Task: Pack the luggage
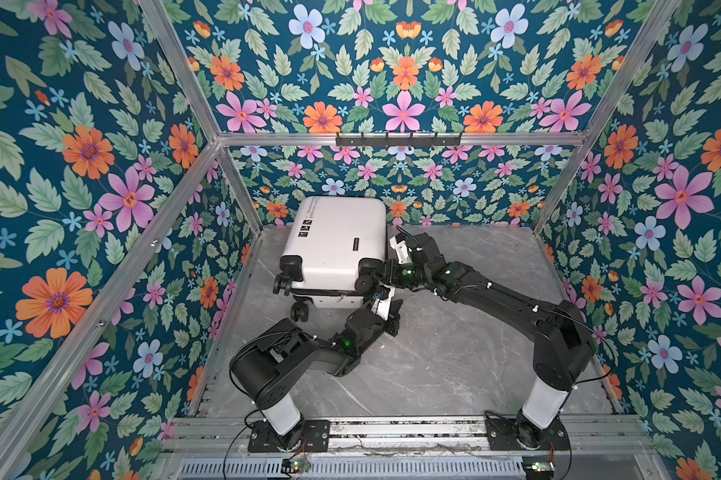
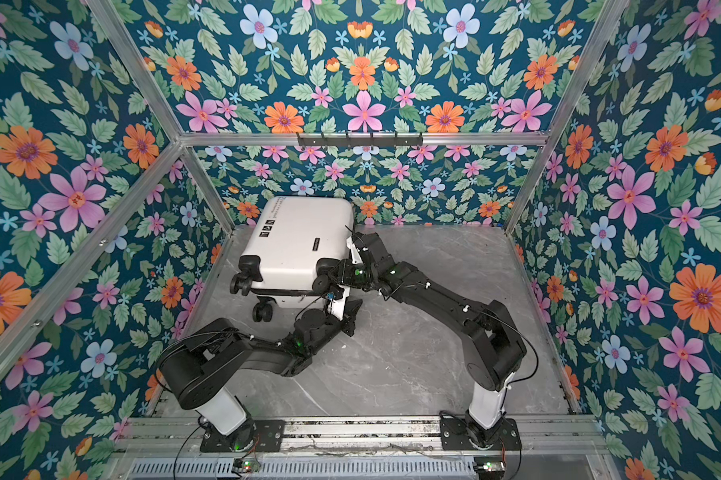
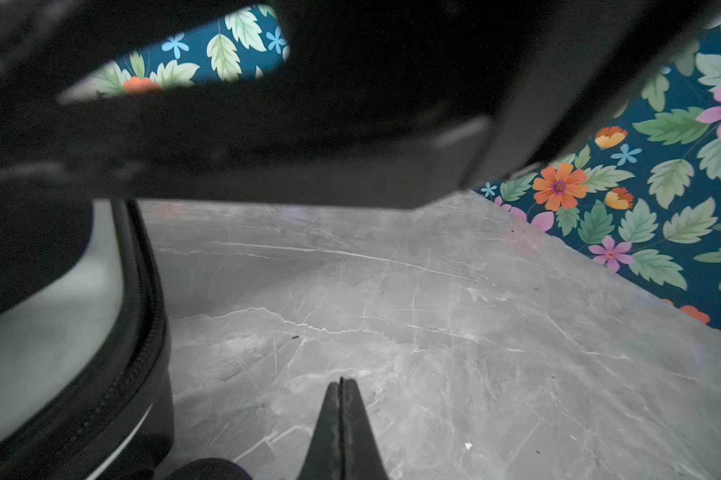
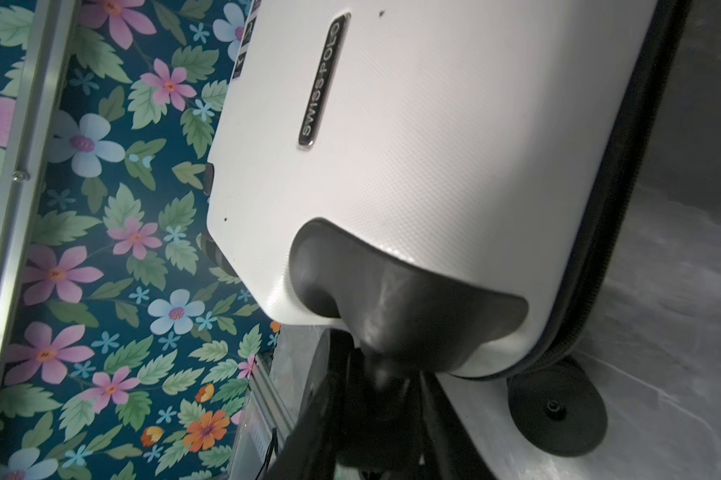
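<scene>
The luggage point(image 1: 338, 241) point(image 2: 304, 237) is a white hard-shell suitcase. It lies shut on its side at the back left of the table, with its black wheels toward me. My right gripper point(image 1: 370, 279) point(image 2: 326, 277) reaches across to its near right corner. In the right wrist view the right gripper point(image 4: 379, 374) has its fingers on either side of the black caster stem under the luggage point(image 4: 412, 145). My left gripper point(image 1: 394, 325) point(image 2: 350, 323) hangs just in front of that corner, shut and empty. In the left wrist view the left gripper point(image 3: 341, 380) points at bare table beside the luggage point(image 3: 38, 332).
The grey marble table point(image 1: 454, 353) is boxed in by floral walls and aluminium posts. A black hook rail point(image 1: 398, 140) runs along the back beam. Another suitcase wheel point(image 4: 558, 411) sticks out from the luggage near my right gripper.
</scene>
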Robot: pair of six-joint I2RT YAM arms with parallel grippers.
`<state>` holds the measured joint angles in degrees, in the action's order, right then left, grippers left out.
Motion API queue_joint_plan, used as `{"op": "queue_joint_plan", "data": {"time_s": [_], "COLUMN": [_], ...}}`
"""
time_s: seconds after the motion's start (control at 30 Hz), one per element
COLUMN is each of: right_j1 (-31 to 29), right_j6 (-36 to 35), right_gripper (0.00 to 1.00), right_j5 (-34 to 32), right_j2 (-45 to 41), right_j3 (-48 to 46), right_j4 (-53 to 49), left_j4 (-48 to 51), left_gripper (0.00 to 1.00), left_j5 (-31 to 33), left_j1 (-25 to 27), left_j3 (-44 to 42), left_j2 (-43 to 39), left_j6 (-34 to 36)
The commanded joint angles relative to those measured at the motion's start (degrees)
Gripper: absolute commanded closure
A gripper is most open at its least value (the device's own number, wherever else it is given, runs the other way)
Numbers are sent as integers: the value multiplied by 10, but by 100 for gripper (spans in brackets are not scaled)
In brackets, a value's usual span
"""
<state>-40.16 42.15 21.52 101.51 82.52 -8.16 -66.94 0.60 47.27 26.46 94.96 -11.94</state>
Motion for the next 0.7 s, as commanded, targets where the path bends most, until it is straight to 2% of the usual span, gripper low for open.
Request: {"op": "queue_joint_plan", "data": {"time_s": [0.0,0.07,0.17,0.3,0.33,0.4,0.43,0.57,0.67], "right_j1": [6,22,48,78,83,89,89,89,90], "right_j6": [-29,-27,-30,-41,-46,-58,-64,-64,-56], "right_gripper": [67,60,45,31,29,28,27,25,24], "right_j5": [46,44,31,16,12,7,4,5,9], "right_j2": [-11,-25,-48,-60,-60,-60,-60,-54,-51], "right_j3": [1,-2,-2,8,14,24,28,20,9], "right_j4": [-47,-53,-62,-73,-81,-94,-101,-96,-79], "left_j4": [-65,-65,-59,29,74,187,252,437,570], "left_gripper": [100,100,100,100,91,58,50,27,12], "left_j5": [33,59,95,115,116,117,112,139,239], "left_j1": [-1,-1,-1,0,0,0,1,6,1], "left_j3": [-29,-54,-88,-97,-90,-65,-47,-1,48], "left_j2": [-26,-49,-92,-168,-191,-238,-266,-368,-434], "left_j6": [-13,-18,-28,-34,-35,-41,-39,-32,-72]}}
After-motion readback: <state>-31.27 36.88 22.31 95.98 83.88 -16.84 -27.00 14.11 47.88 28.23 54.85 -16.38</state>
